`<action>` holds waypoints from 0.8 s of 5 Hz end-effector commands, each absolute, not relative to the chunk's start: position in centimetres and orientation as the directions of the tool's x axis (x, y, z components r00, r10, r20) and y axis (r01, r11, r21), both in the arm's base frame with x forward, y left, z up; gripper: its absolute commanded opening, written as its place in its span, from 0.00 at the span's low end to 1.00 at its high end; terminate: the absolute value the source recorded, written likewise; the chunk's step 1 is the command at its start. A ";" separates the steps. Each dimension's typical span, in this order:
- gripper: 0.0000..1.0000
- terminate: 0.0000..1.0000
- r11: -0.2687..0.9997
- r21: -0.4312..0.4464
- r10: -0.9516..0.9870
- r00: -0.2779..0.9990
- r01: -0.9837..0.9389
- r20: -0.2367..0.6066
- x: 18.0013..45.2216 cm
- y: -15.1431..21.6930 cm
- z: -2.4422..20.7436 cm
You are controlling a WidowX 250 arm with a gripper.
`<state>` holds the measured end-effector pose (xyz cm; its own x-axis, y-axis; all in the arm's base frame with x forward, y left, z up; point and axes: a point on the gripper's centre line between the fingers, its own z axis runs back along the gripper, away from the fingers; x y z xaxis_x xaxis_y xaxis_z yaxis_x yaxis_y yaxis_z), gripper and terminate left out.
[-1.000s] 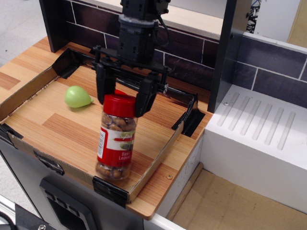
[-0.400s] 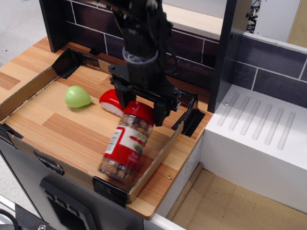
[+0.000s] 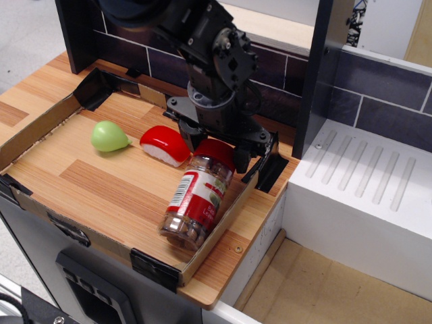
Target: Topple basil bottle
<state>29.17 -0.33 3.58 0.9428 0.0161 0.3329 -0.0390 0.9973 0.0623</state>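
Three items sit on the wooden tray (image 3: 81, 182): at left a green pear-shaped toy (image 3: 110, 136), upright-ish on its side; just right of it, apart, a red-and-white sushi toy (image 3: 164, 145); further right the basil bottle (image 3: 198, 202), tipped steeply, base toward the tray's front rim, red cap raised toward the back. Black gripper (image 3: 215, 150) sits over the cap, fingers either side of it; whether they clench the cap or merely flank it, cannot tell. White ribbed drainer (image 3: 368, 179) stands at far right
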 end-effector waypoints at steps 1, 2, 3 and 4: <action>1.00 0.00 0.996 0.040 0.064 0.941 -0.082 0.332 29.9 -0.3 5.0; 1.00 0.00 0.994 -0.013 0.110 0.951 -0.111 0.287 29.7 -0.4 4.7; 1.00 0.00 0.994 -0.028 0.110 0.965 -0.107 0.238 29.8 -0.2 7.5; 1.00 0.00 0.992 -0.021 0.128 0.962 -0.127 0.240 30.9 -0.1 9.2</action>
<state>29.70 -0.42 6.87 0.9762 0.1271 0.1756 -0.1269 0.9918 -0.0128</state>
